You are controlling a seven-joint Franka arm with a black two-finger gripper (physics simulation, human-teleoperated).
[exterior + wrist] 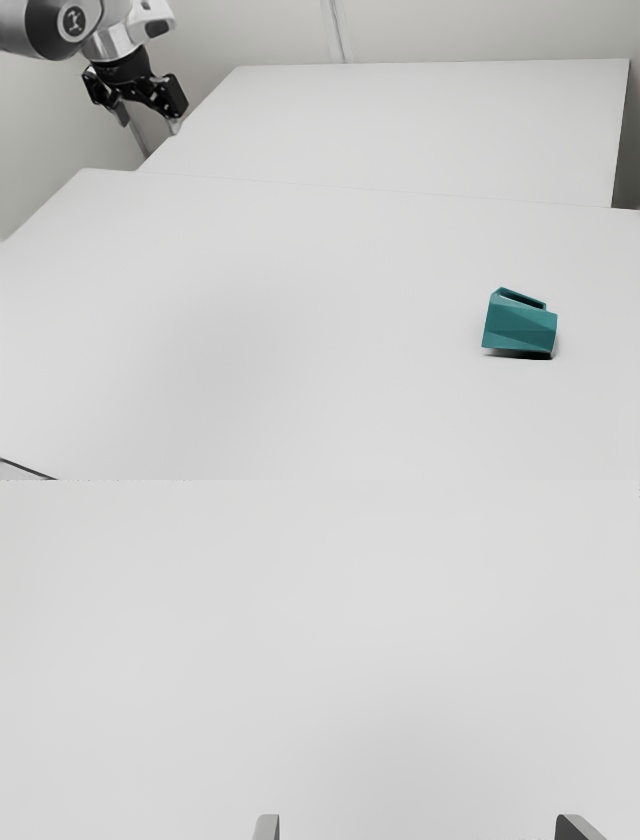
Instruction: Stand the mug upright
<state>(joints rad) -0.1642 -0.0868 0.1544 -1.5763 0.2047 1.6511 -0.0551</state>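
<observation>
A teal mug (520, 325) lies on its side on the white table, toward the exterior view's right, its handle on the upper side. My gripper (150, 124) hangs at the exterior view's upper left, raised and far from the mug. In the wrist view the two fingertips of the gripper (417, 825) stand wide apart, and bare white surface shows between them.
The white table (250, 300) spreads across the front of the exterior view. Behind it lies another white surface (420, 125), with pale walls beyond. A thin dark line (25, 468) crosses the exterior view's lower left corner.
</observation>
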